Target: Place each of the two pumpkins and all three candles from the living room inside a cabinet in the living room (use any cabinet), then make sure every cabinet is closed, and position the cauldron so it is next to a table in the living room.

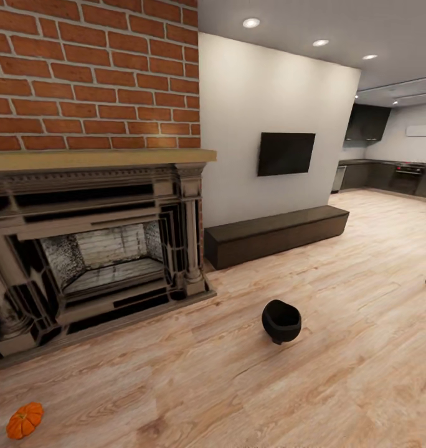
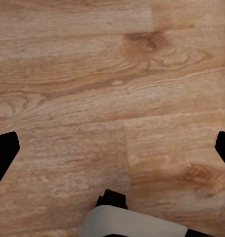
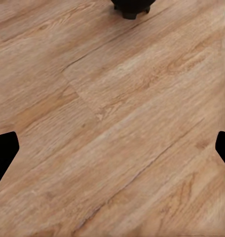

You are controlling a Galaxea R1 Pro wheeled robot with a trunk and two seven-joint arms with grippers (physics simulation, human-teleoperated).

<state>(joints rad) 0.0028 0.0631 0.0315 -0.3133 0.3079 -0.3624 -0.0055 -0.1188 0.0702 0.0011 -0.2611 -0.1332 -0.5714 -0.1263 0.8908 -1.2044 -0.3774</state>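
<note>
Head view, read outward from the brick fireplace (image 1: 94, 261): one orange pumpkin (image 1: 24, 420) lies on the plank floor (image 1: 337, 373) near its front, off the left corner. To the fireplace's right, the black cauldron (image 1: 281, 321) stands on the floor, and the long dark cabinet (image 1: 276, 234) sits closed against the white wall under a television (image 1: 286, 153). Both the left gripper (image 2: 112, 150) and right gripper (image 3: 112, 150) hang over bare planks with fingers spread wide apart.

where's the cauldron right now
In the head view the black cauldron stands on the wooden floor right of centre, in front of the long dark cabinet and right of the fireplace.
</note>
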